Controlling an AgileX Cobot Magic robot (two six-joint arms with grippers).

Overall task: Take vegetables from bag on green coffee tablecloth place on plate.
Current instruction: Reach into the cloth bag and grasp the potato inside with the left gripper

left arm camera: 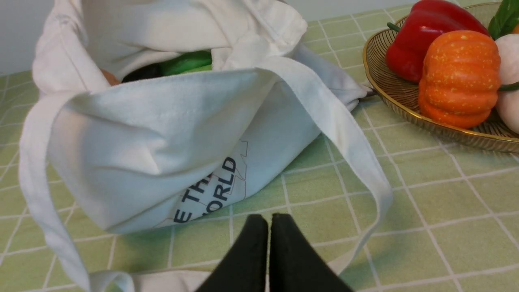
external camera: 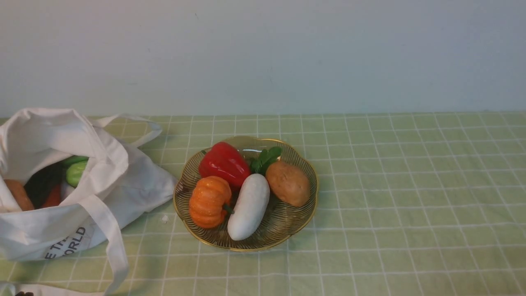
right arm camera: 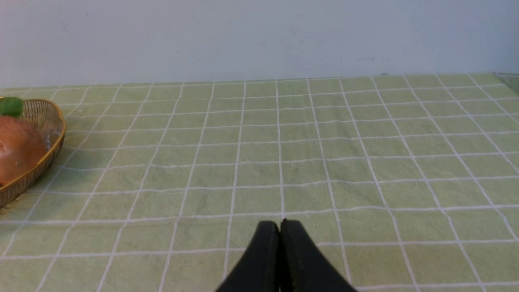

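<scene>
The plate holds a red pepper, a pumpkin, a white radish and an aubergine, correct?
No. The fourth item on the plate is a brown potato, not an aubergine; the front view shows it. The red pepper, pumpkin and white radish are right.

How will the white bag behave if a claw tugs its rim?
Probably floppy: the bag sags in folds and its strap lies limp on the tablecloth. It may shift or spill, since vegetables sit inside.

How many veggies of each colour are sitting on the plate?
Red pepper: 1
Orange pumpkin: 1
White radish: 1
Brown potato: 1
Total on the plate: 4
</scene>
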